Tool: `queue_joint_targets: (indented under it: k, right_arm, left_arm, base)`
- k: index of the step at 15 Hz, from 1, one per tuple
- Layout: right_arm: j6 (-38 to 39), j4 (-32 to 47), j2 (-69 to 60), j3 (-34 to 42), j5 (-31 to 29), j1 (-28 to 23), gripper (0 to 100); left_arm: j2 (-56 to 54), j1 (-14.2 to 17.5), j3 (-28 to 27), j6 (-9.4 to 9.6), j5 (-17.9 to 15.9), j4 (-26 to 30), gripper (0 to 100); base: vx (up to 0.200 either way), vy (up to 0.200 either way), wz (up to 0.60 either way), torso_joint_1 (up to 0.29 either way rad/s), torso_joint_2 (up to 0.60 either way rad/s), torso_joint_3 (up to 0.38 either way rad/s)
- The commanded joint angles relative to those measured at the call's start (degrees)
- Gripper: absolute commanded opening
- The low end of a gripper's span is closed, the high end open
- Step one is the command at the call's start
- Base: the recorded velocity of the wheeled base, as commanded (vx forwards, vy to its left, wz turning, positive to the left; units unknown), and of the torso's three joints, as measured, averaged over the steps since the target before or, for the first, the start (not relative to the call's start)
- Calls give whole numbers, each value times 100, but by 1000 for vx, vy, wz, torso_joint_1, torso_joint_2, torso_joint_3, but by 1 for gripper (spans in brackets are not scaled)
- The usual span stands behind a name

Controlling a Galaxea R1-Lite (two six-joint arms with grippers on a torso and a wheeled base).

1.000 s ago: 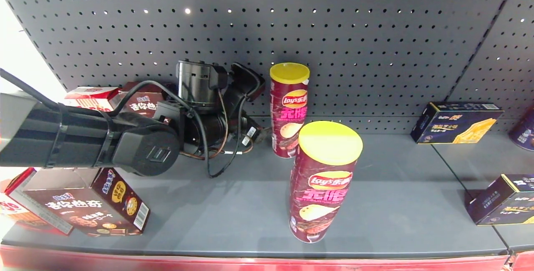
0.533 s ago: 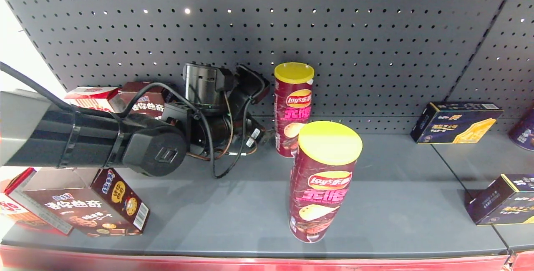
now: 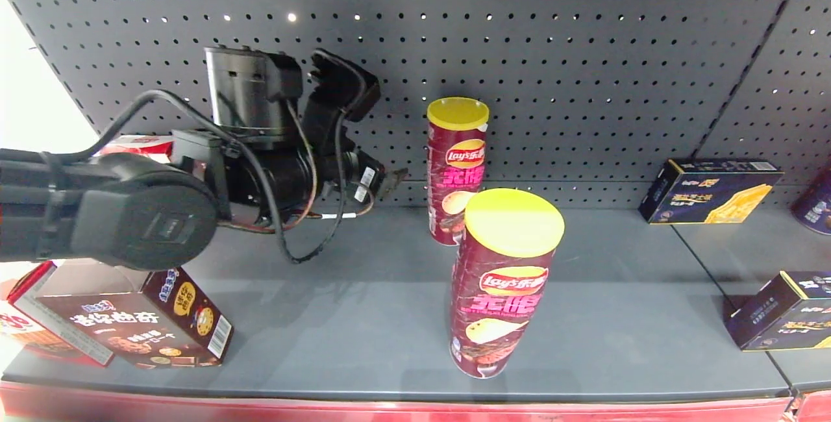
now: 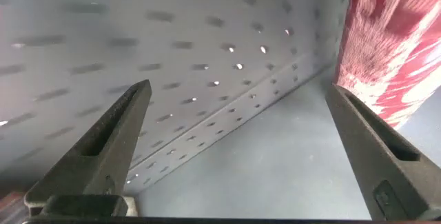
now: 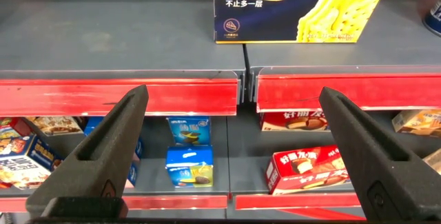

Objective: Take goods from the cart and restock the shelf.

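matt grey perforated metal shelf (image 3: 363,318); glossy printed chip cans (image 3: 500,305) with smooth plastic lids.

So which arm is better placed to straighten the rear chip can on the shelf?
Left, probably. The left gripper hangs open right beside the rear chip can, over the shelf. The right gripper, also open, faces red shelf edges from farther back.

The glossy black left arm (image 3: 71,214) carries a rounded joint cap (image 3: 156,227), a black wrist cylinder (image 3: 240,94) and looping black cables (image 3: 292,260), ending in dark tapered fingers (image 4: 103,155)
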Motion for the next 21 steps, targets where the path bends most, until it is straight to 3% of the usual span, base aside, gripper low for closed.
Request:
queue_joint_targets:
  k: [1, 2, 4, 6, 8, 10, 11, 12, 15, 17, 19, 21]
  right_arm:
    - [-1, -4, 7, 0, 0, -1, 100]
    - [-1, -4, 7, 0, 0, -1, 100]
    - [-1, -4, 7, 0, 0, -1, 100]
    - [-1, -4, 7, 0, 0, -1, 100]
    - [-1, -4, 7, 0, 0, -1, 100]
    - [-1, -4, 7, 0, 0, -1, 100]
    - [-1, -4, 7, 0, 0, -1, 100]
    - [-1, -4, 7, 0, 0, -1, 100]
    - [-1, -4, 7, 0, 0, -1, 100]
    - [-1, -4, 7, 0, 0, -1, 100]
    - [-1, -4, 7, 0, 0, -1, 100]
    - [-1, -4, 7, 0, 0, -1, 100]
  left_arm:
    - [-1265, -239, 749, -537, 11, -6, 100]
    - [-1590, -318, 1048, -704, 46, -6, 100]
    - [-2443, -344, 1725, -827, 28, -137, 100]
    - [-3770, -362, 2586, -854, 2, -436, 100]
    - [-4359, -362, 2859, -845, 11, -392, 100]
    - [-6055, -160, 3658, -854, 28, -304, 100]
    - [-6055, -160, 3658, -854, 28, -304, 100]
    - [-7224, 649, 4124, -863, 2, 74, 100]
    - [-8208, 1976, 5223, -880, -25, 179, 100]
    - [-8718, 2363, 5741, -898, -25, 241, 100]
    - [-9272, 2495, 6295, -1074, -25, 249, 100]
    - [-9878, 2767, 6814, -1100, -33, 399, 100]
  base:
    - [0, 0, 0, 0, 0, 0]
    - [0, 0, 0, 0, 0, 0]
    - [0, 0, 0, 0, 0, 0]
    - [0, 0, 0, 0, 0, 0]
    - [0, 0, 0, 0, 0, 0]
    - [0, 0, 0, 0, 0, 0]
    - [0, 0, 0, 0, 0, 0]
    - [0, 0, 0, 0, 0, 0]
    - [0, 0, 0, 0, 0, 0]
    - [0, 0, 0, 0, 0, 0]
    - [0, 0, 0, 0, 0, 0]
    - [0, 0, 0, 0, 0, 0]
